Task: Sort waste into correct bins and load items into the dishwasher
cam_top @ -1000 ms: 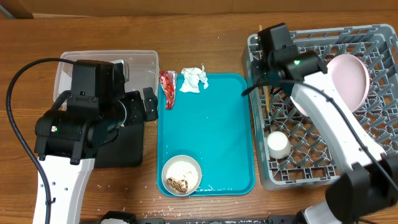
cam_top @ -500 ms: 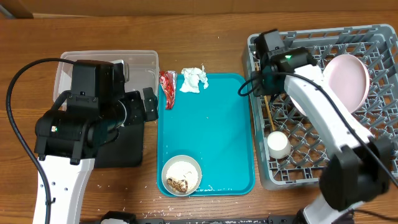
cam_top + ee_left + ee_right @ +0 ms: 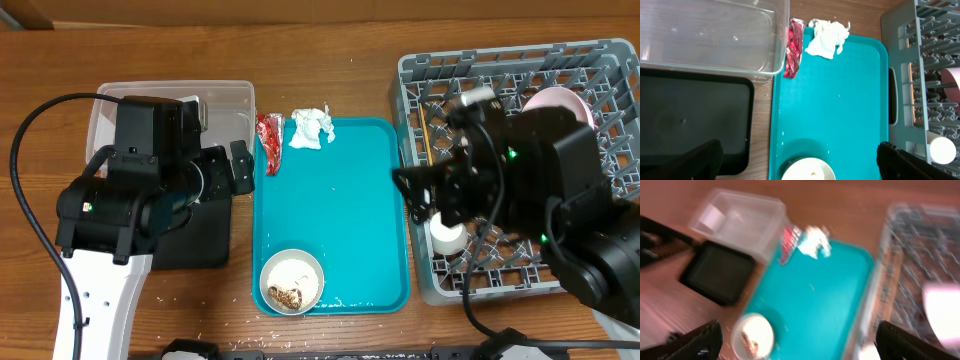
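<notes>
Overhead: square grey plastic dish rack (image 3: pixel 520 52) holds a white cup (image 3: pixel 446 236) at 7 o'clock; left gripper (image 3: pixel 797 150) and right gripper (image 3: pixel 797 327) gape empty.

The left gripper (image 3: pixel 797 150) and right gripper (image 3: pixel 796 332) both hover with jaws spread wide.

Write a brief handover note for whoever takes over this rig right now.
Left gripper: open, empty, by the clear tub.
Right gripper: open, empty, above the dish rack's left edge.
Done: chopsticks, white cup and pink dish are in the rack.
To do: red wrapper and paper napkin lie at the teal tray's far edge; white bowl with food scraps sits on the tray. No waste visible in the tub or black tray.
</notes>
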You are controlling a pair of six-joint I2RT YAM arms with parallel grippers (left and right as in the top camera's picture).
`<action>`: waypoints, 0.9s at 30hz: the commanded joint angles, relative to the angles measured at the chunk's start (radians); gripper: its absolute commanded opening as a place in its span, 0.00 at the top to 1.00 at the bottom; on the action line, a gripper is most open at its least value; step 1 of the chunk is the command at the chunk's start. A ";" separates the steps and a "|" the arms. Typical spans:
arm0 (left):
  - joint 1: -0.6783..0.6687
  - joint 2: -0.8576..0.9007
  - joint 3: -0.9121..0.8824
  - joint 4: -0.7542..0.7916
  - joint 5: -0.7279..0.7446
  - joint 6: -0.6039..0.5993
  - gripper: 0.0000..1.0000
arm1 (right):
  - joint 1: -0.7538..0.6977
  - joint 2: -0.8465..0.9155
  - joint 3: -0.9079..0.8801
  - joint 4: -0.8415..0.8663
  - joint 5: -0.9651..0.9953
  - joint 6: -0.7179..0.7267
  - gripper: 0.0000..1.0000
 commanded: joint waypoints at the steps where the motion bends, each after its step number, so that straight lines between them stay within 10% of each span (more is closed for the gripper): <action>1: 0.002 0.002 0.011 0.002 -0.011 -0.006 0.00 | -0.050 -0.068 -0.005 -0.033 0.161 0.073 0.00; 11: 0.002 0.002 0.011 0.002 -0.011 -0.006 0.00 | -0.153 -0.286 -0.143 0.143 0.289 0.038 0.00; 27: 0.002 0.002 0.011 0.002 -0.011 -0.006 0.00 | -0.370 -0.895 -1.112 0.758 0.254 0.042 0.00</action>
